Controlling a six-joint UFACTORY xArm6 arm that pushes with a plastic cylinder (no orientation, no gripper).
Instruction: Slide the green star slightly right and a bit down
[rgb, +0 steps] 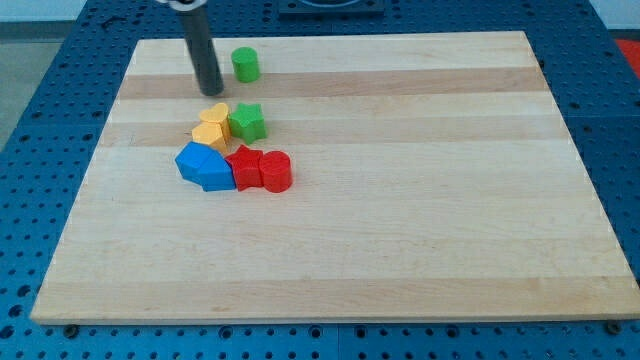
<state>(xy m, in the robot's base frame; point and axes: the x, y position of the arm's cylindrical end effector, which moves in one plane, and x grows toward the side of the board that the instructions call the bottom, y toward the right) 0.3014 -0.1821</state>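
Observation:
The green star (247, 122) lies on the wooden board (400, 200) in the upper left part of the view. It touches a yellow block (211, 126) on its left. My tip (213, 92) rests on the board just above and to the left of the star, above the yellow block, apart from both. A green cylinder (245, 64) stands to the right of the rod, near the view's top.
Below the star sits a cluster: a blue block (205, 166), a red star-like block (245, 167) and a red cylinder (275, 171), touching one another. The board lies on a blue perforated table (40, 150).

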